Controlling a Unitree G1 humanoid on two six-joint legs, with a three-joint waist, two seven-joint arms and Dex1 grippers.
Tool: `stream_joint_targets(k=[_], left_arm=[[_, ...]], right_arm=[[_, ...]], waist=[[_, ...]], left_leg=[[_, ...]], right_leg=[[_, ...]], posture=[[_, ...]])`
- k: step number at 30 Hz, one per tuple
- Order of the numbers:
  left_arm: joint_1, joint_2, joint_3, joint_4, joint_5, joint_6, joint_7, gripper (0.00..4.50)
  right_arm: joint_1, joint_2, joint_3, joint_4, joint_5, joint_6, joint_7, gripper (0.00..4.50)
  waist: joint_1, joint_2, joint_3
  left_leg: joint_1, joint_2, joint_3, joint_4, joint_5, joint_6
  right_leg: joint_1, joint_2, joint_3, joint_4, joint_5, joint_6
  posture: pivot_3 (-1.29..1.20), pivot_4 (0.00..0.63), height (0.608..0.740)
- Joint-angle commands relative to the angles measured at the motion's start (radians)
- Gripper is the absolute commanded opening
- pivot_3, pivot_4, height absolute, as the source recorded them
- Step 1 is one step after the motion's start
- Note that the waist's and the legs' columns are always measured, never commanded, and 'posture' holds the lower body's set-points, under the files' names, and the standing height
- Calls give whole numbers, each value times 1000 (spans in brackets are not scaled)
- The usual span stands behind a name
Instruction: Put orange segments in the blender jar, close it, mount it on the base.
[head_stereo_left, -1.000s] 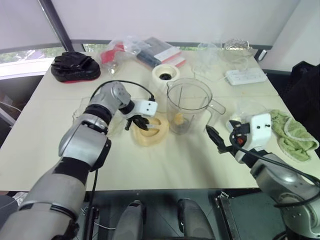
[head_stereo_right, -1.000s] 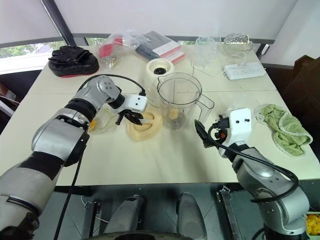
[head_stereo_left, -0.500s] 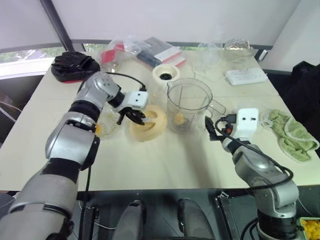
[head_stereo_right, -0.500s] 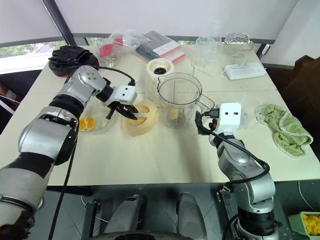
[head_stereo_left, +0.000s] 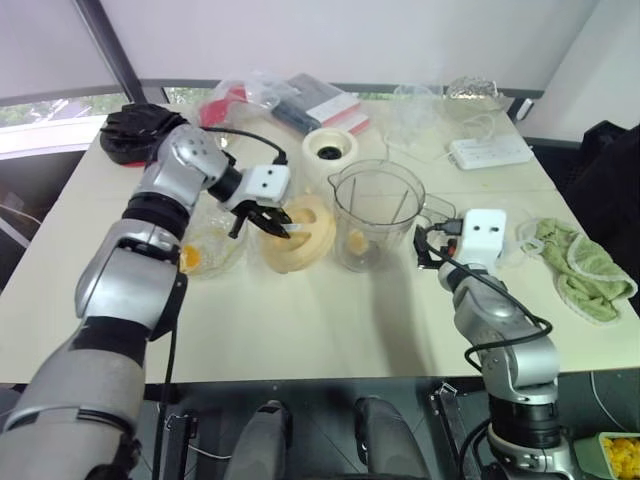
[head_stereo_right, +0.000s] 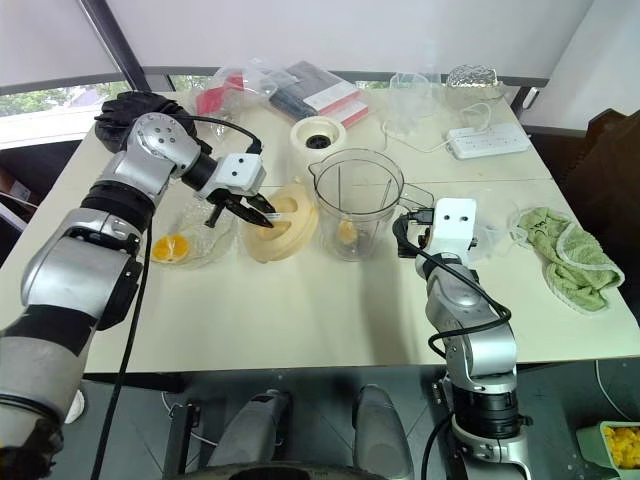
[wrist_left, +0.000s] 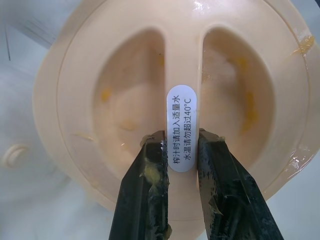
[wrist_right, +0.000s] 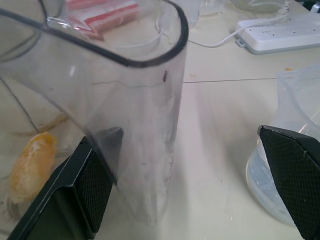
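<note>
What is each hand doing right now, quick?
Left hand: closed on the lid, gripping its middle ridge.
Right hand: open at the blender jar, gripping nothing.

The blender jar (head_stereo_left: 378, 205) is clear, with a yellow-orange segment (wrist_right: 27, 160) inside; the lid (wrist_left: 100, 65) is pale cream, flecked with orange pulp, and carries a white label (wrist_left: 182, 125) printed in black characters; the left gripper (wrist_left: 176, 145) is black, smeared with yellowish pulp; the right gripper (wrist_right: 182, 150) has black pads (wrist_right: 87, 187) with a fine mesh pattern; the base (head_stereo_left: 330, 165) is cream with a dark centre; the cloth (head_stereo_left: 585, 265) is green; the power strip (head_stereo_left: 490, 152) is white; the table (head_stereo_left: 300, 330) is pale beige.
</note>
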Motion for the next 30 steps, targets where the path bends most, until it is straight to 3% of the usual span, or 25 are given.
stream_joint_targets(k=[1,2,5,10,11,17,21,26,30], left_arm=[[-4,34,-22,-54,-60,11,-4,267],[0,44,-32,-65,-73,14,-4,267],[17,82,-77,-124,-130,35,-4,267],[55,164,-174,-297,-286,136,-4,267],[55,181,-185,-324,-309,158,-4,267],[-5,295,-251,-457,-483,290,-4,267],[-108,340,-333,-423,-548,303,-4,267],[-275,315,-458,-241,-534,224,-4,267],[-394,198,-483,-40,-465,143,-4,267]], right_arm=[[-23,20,-3,-9,-32,-27,-2,4500],[-29,28,-2,-2,-39,-30,-4,4500],[-45,49,4,15,-61,-37,-3,3640],[-57,64,3,27,-81,-49,9,1104],[-60,66,3,29,-84,-49,13,963],[-76,75,5,42,-96,-42,20,963],[-82,87,14,50,-103,-49,23,963],[-85,107,25,70,-122,-78,24,963],[-79,129,25,84,-139,-109,19,963]], waist=[[0,0,0],[-1,0,0],[-7,0,0],[-19,0,0],[-18,0,0],[-23,1,0],[-22,1,0],[-23,1,0],[-23,0,1]], left_leg=[[0,0,0,0,0,0],[0,0,0,0,0,0],[0,0,0,0,0,0],[0,0,0,0,0,0],[0,0,0,0,0,0],[-1,0,-1,0,0,0],[-1,0,-1,0,0,0],[0,0,0,1,0,0],[0,0,0,1,0,0]], right_leg=[[0,0,0,0,0,0],[0,0,0,0,0,0],[-1,0,0,1,0,0],[-2,0,0,2,0,0],[-2,0,1,2,0,0],[-3,0,1,5,0,0],[-5,0,1,7,0,0],[-5,0,2,8,0,0],[-5,0,2,9,-1,0]], posture=[[0,150,740],[0,150,740],[0,150,740],[0,150,740],[0,150,740],[0,150,740],[0,150,740],[0,150,740],[0,150,740]])
